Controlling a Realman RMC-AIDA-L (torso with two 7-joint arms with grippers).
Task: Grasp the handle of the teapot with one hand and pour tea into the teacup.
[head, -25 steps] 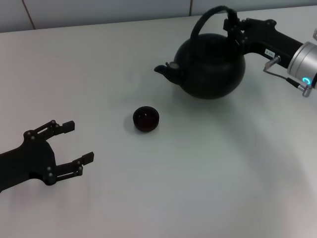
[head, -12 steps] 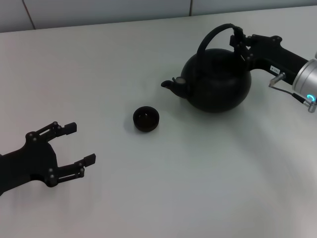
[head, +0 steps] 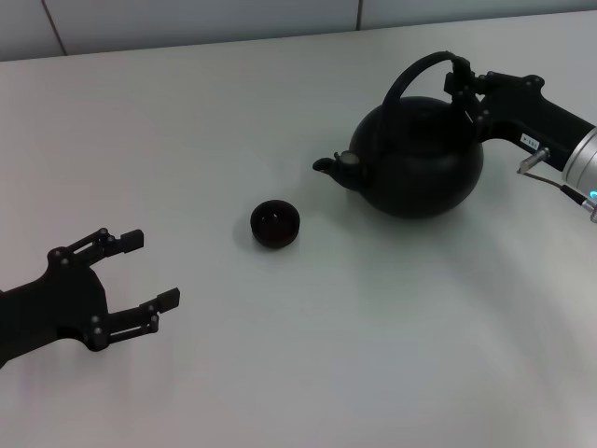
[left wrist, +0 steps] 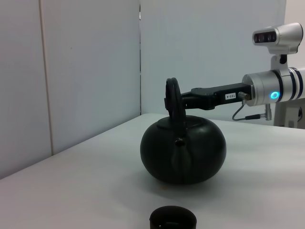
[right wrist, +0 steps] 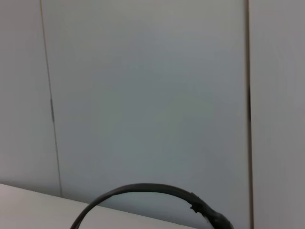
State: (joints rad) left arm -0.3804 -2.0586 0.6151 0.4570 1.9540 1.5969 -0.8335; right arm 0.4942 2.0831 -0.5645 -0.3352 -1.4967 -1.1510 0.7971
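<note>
**Right claw on the teapot's handle, cup apart on the worktop**

While the left gripper [head: 149, 271] hangs over the near left corner of the white worktop [head: 308, 355], its two black fingers stand spread wide with nothing between them, and it is well apart from every other thing.

Toward the middle of the worktop sits the teacup [head: 275, 224], small, round and black, upright, with bare surface all around it. In the left wrist view the teacup [left wrist: 173, 219] shows only its rim at the picture's edge, in front of the pot.

Farther right, toward the far right corner, is the teapot [head: 420, 163], its short spout [head: 331, 166] pointing left toward the cup but clearly apart from it. Its round body looks level rather than tipped; whether its base touches the worktop or hangs just above it is hard to tell from these views.

Over the lid arches the handle [head: 420, 70], and the right gripper [head: 466, 91] is closed on its right-hand end, the black claw running back to a silver forearm [head: 583, 159] at the right edge. The left wrist view shows the same grip side-on at the handle [left wrist: 172, 95]. The right wrist view gives only a thin arc of the handle [right wrist: 143, 190] against a pale wall [right wrist: 143, 95].
</note>
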